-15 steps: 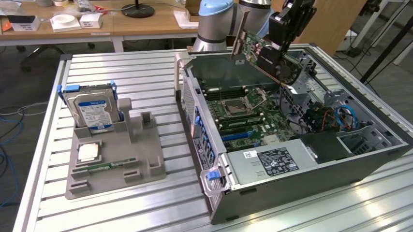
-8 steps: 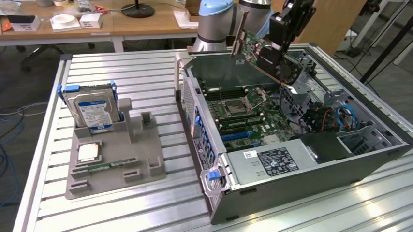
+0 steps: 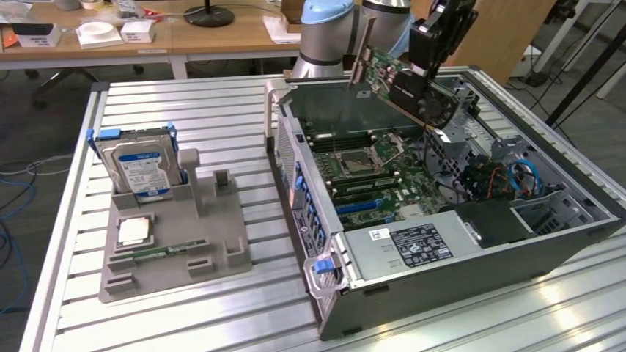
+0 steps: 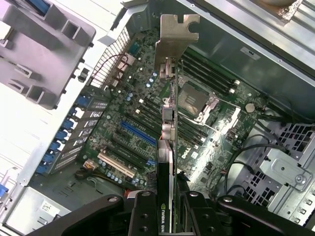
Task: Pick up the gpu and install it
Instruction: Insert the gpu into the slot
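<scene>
The gripper (image 4: 171, 209), closed partway on the graphics card (image 3: 399, 79) at the end away from its metal bracket (image 4: 175, 42), holds it edge-on, tilted, above the open computer case (image 3: 459, 286), apparently to line up with the motherboard (image 4: 133, 113) slots inside the case.

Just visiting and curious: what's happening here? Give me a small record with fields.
Held: gpu, clamped in the gripper
Gpu position: tilted in the air over the open computer case
Installed: not yet; the card is clear of the motherboard
Elsewhere: hard drive standing in the grey holder beside the case
</scene>
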Motion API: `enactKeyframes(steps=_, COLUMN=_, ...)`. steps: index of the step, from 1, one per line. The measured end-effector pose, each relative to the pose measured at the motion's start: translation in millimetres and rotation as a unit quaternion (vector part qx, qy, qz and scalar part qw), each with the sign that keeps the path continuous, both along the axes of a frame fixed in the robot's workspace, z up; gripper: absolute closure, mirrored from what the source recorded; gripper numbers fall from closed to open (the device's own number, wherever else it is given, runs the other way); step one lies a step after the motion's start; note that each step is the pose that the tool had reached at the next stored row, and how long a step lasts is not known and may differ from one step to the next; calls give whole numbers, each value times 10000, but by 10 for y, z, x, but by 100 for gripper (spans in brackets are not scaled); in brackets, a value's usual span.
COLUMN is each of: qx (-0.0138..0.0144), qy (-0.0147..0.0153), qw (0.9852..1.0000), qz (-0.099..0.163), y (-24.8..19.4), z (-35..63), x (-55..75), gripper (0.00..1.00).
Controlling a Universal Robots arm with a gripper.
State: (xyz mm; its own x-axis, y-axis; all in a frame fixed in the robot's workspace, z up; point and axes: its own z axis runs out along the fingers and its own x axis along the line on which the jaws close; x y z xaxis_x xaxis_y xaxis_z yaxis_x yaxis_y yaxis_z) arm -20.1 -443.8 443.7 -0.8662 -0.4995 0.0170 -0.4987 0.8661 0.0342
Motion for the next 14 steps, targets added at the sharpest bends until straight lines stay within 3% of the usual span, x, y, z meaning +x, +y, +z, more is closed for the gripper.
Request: enactKeyframes(steps=14, qx=0, qy=0, qw=9998, qz=174, y=0, z=0, x=0, gripper=74)
